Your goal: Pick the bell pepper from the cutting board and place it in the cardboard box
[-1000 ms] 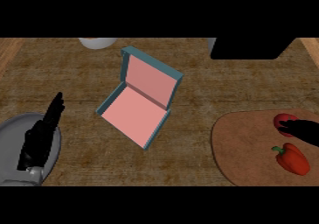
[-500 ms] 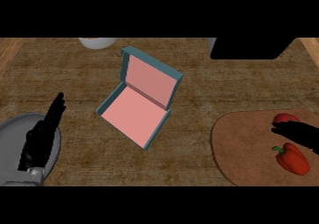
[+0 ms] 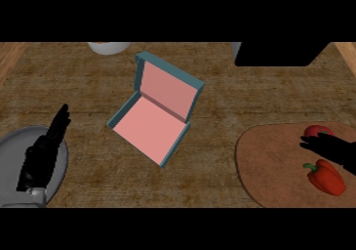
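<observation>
The pepper (image 3: pixel 327 177), red with a green stem, lies on the board (image 3: pixel 270 166) near the right edge of the head view, its stem end pointing up and left. Just above it, the right robot hand (image 3: pixel 337 151) comes in from the right edge over the board, black fingers stretched leftward and apart, holding nothing; whether it touches the pepper cannot be told. Above the fingers a second red thing (image 3: pixel 318 131) sits on the board, partly hidden by the hand. The board is a rounded brown slab on the counter (image 3: pixel 79 83), which has a mottled brown top.

Well to the left of the board, near the middle of the view, the box (image 3: pixel 150 129) stands open: pink inside, teal outside, its lid tilted up behind the tray. It holds nothing.

At the lower left, the left robot hand (image 3: pixel 42 155) rests with straight fingers pointing up, over a grey plate (image 3: pixel 60 161). At the top edge a white bowl (image 3: pixel 108 47) shows partly, and a black block (image 3: pixel 277 53) sits at the upper right.
</observation>
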Available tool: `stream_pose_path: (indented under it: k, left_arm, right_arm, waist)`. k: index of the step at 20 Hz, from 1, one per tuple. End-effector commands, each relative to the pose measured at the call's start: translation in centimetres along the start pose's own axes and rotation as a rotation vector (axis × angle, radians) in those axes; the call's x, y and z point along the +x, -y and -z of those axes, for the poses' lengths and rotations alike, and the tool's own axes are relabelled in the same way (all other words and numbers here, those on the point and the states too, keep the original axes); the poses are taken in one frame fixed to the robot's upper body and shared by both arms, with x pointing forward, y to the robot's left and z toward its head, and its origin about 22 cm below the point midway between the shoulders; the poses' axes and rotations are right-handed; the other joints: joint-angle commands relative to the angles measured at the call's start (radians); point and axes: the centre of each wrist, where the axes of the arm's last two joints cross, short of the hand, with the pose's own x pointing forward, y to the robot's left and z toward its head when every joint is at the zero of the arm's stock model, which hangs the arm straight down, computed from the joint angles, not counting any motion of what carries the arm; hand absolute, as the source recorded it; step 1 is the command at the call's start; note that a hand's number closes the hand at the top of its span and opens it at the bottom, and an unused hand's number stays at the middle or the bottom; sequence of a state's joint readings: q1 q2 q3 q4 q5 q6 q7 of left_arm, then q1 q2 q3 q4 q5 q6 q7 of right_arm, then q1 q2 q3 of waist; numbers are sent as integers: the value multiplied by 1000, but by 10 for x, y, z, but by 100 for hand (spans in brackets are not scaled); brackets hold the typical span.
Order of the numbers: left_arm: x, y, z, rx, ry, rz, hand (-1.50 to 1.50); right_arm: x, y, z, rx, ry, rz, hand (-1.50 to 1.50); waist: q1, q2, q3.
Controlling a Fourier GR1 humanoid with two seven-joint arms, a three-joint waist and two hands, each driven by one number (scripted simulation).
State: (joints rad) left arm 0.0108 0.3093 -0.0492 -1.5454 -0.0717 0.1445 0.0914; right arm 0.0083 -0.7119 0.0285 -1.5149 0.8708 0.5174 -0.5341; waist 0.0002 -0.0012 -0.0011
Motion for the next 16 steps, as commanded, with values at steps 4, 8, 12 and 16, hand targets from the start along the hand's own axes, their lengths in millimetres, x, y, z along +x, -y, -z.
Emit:
stream_pose_path:
  k: [4,8,12,16]
  left_arm:
    - [3,5,-14,7,0,-8,0]
    - [5,22,-3,4,6,3,0]
    - [3,14,8,3,9,-2,0]
    - [-5,4,-1,13,3,7,0]
  right_arm:
    - [5,-3,19,33,-17,2,-150]
    - [7,-25,18,30,-11,-29,-150]
    - [5,-10,10,66,-10,-24,-150]
    - [-7,-25,1,59,23,-9,150]
  waist:
    - [3,1,1]
    - [-1,1,1]
    - [-2,1,1]
    - [-1,0,1]
